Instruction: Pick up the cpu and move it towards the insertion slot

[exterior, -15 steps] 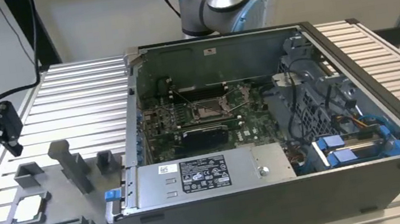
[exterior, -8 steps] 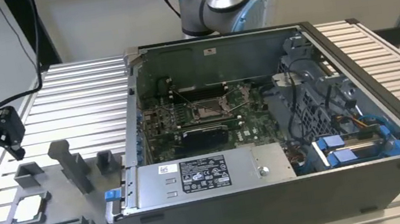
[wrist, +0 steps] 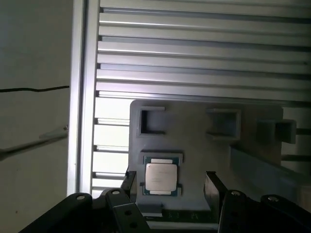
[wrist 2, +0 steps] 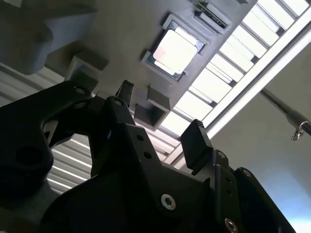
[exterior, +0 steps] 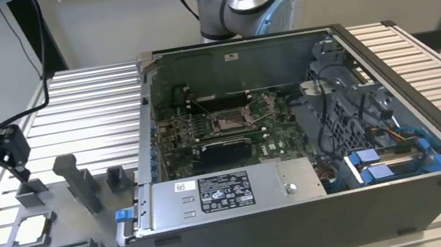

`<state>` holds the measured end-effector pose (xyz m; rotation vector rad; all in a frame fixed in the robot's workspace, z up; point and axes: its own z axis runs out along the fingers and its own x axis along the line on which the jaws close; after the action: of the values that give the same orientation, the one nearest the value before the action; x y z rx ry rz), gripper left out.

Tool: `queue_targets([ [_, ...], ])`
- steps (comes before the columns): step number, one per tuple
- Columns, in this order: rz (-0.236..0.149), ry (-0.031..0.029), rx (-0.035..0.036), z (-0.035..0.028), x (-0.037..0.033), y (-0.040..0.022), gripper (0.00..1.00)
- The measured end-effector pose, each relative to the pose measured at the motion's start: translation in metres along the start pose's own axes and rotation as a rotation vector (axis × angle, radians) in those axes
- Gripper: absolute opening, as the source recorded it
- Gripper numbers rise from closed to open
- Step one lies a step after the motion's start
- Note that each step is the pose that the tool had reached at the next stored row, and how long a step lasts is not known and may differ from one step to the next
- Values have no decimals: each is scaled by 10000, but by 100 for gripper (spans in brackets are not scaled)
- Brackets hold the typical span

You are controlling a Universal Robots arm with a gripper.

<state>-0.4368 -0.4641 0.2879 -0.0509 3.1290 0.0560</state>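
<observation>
gripper (exterior: 21,171): at the exterior view's left, above the grey fixture (exterior: 55,246); fingers spread apart, nothing between them. Both wrist views show two dark fingertips with clear air between (second wrist view (wrist 2: 160,114), first wrist view (wrist: 170,180)).

cpu (exterior: 31,229): resting in its square nest on the fixture, not lifted. In the first wrist view (wrist: 161,177) it sits between the two fingertips in line of sight, but below them, not touched. Second wrist view (wrist 2: 176,49) shows it off ahead of the fingers.

fixture: matte grey plastic, blocky, with upright posts and shallow rectangular pockets; sits on a ribbed aluminium table (exterior: 87,110).

computer case (exterior: 321,207): open dark metal box, well apart from the cpu, toward the exterior view's right.

insertion slot (exterior: 230,121): shiny silver frame, tan centre, thin wire levers, on the green board inside the case.

step: approach to pick, grasp not yet made (my read).

next move calls for: a straight descent centred over the chip, fingers landing on opposite thin edges without clipping the nest walls.

cpu look: flat square, pale smooth metal lid, darker thin rim.
</observation>
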Motion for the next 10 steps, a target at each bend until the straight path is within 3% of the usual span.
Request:
queue_targets([
  [10, 0, -2, 3, 129, 13, -61, 100],
])
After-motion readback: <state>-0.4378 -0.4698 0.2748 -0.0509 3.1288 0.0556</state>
